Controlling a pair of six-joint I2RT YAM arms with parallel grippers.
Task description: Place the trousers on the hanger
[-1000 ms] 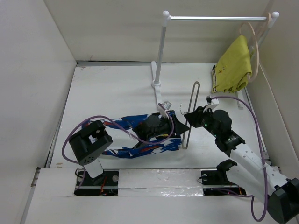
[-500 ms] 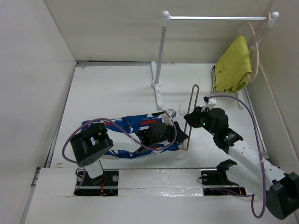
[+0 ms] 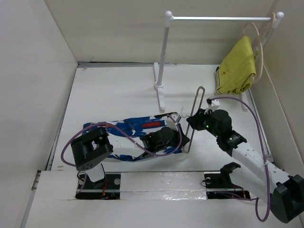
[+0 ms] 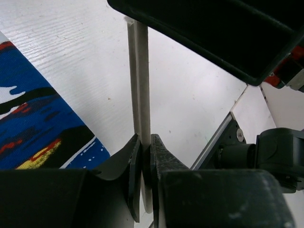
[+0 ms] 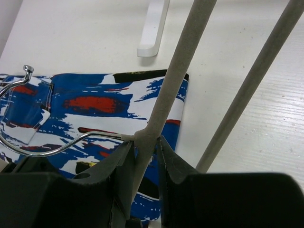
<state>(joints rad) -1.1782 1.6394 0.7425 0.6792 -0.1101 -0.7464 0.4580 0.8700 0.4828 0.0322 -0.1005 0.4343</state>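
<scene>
**Q:** Fig. 1, arm pose?

**A:** I see my left arm (image 3: pixel 90 149) folded low, with its elbow at the near left. Its forearm runs rightward over the trousers (image 3: pixel 126 128). The left jaws are pressed together on a lower rod of the hanger (image 4: pixel 141 85). My right arm (image 3: pixel 247 154) reaches in from the near right. The right jaws pinch the same hanger at the joint where its wire hook (image 5: pixel 27 70) meets the grey frame.

**Q:** Position of the task items?

**A:** The hanger stands on edge between the two wrists, leaning slightly. The trousers lie flat on the counter (image 3: pixel 118 92), not yet on the hanger. Their right end is just beside the hanger's lower rod, and the hook sits above the print.

**Q:** Counts?

**A:** I count two arms, one pair of trousers and one grey hanger. There is also one white rail (image 3: pixel 164 52). One yellow garment (image 3: pixel 237 66) hangs on one pale hanger (image 3: pixel 259 42) at the rail's right end.
</scene>
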